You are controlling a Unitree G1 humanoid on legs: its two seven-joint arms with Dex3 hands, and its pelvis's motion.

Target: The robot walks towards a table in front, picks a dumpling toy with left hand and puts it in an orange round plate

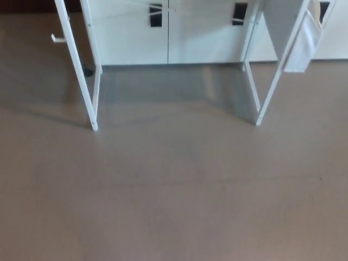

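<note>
Head view, bare floor [174, 196], white table legs [89, 92], cabinets [168, 32] behind

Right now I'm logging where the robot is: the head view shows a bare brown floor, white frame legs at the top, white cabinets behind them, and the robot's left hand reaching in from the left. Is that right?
Not quite. The head view shows no hand at all; neither hand is in view. The rest holds: brown floor, white frame legs, white cabinets behind them.

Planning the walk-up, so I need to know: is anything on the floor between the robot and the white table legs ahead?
Nothing visible: the grey-brown floor lies bare up to the white metal table legs. Tabletop, toy, plate and both hands are out of view.
</note>
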